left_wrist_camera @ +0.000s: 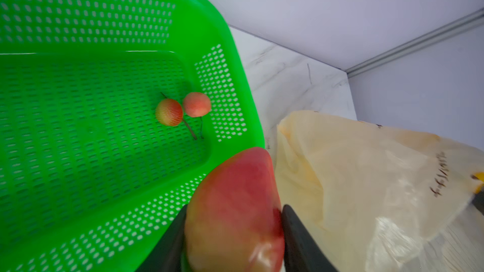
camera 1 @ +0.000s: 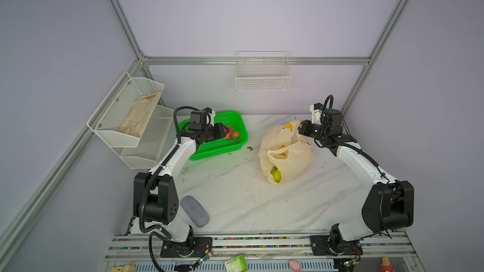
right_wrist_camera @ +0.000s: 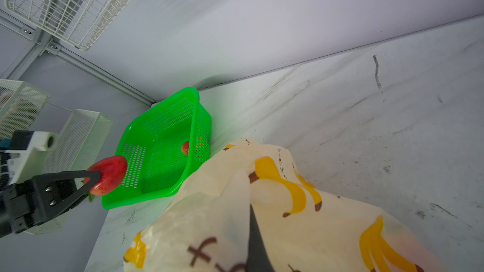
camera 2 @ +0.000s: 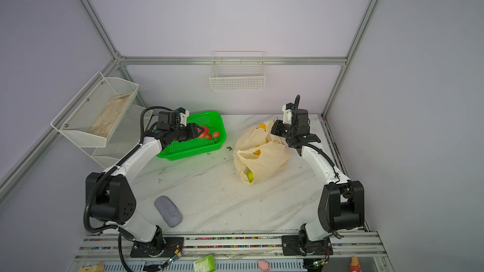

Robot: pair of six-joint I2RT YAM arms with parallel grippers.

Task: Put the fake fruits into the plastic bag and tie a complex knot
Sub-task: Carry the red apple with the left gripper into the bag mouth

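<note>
Two cherries (left_wrist_camera: 169,112) in basket (left_wrist_camera: 78,126); left jaws clamp red fruit (left_wrist_camera: 235,213) (bag (left_wrist_camera: 366,179) beside).

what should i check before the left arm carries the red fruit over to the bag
1. Grip on red fruit: ok, left gripper is closed on it over the green basket.
2. Hold on plastic bag: ok, right gripper is shut on its upper edge.
3. Bag mouth wide enough: cannot tell, folds hide it.
4. Path from basket to bag: ok, only a small green scrap lies between.
5. Basket emptied: not ok, two small red fruits are inside.
</note>
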